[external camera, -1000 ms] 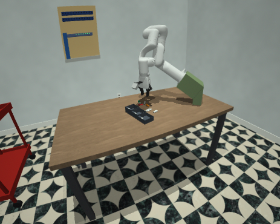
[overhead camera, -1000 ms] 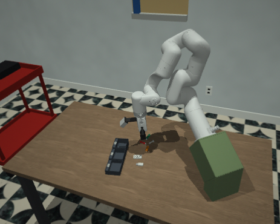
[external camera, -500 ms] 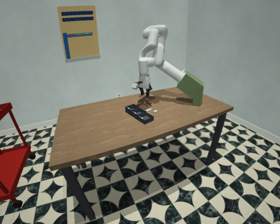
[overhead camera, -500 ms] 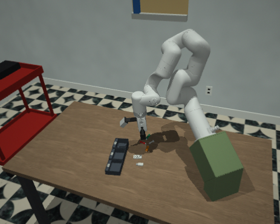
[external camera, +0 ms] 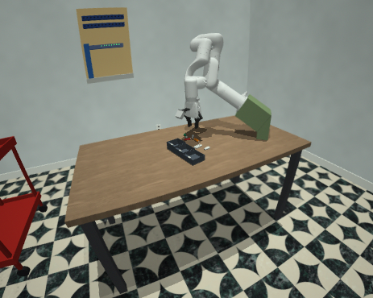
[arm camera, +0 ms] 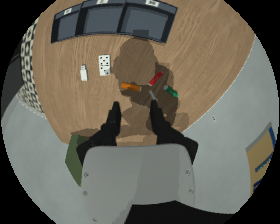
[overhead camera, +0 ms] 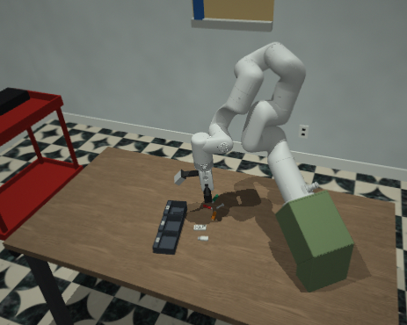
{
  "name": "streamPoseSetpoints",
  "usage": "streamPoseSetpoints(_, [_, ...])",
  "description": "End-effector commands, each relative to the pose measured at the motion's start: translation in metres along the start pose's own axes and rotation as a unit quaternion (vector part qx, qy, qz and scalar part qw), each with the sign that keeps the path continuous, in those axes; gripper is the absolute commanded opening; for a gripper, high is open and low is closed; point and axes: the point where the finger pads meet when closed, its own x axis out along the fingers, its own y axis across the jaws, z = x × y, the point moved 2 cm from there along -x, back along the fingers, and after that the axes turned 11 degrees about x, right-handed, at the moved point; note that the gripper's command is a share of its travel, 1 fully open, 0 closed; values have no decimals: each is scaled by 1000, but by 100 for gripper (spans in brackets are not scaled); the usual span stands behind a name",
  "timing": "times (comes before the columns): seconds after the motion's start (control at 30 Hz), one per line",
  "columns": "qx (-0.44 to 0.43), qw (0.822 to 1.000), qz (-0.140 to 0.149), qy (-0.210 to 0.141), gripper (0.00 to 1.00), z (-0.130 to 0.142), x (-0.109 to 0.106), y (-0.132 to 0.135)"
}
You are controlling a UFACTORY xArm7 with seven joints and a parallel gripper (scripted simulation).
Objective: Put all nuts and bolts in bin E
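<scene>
My gripper (overhead camera: 207, 195) hangs just above a small cluster of parts on the table, fingers half open with nothing between them. It also shows in the wrist view (arm camera: 133, 115) and in the exterior view (external camera: 192, 121). The cluster holds an orange piece (arm camera: 131, 87), a red piece (arm camera: 156, 77), a green piece (arm camera: 170, 92) and a grey bolt (overhead camera: 220, 205). The dark bin row (overhead camera: 170, 227) with three compartments lies left of the cluster; it also shows in the wrist view (arm camera: 115, 18). I cannot read its letters.
A white card (overhead camera: 199, 227) and a small white piece (overhead camera: 202, 238) lie right of the bins, in front of the cluster. The arm's green base (overhead camera: 316, 241) stands at the table's right. A red cart (overhead camera: 17, 153) stands left of the table.
</scene>
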Motion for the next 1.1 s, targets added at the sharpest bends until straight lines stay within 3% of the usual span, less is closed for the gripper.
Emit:
streamPoseSetpoints(0.0, [78, 997, -4, 2, 53, 9, 7, 10])
streamPoseSetpoints(1.07, [78, 997, -4, 2, 53, 14, 11, 16])
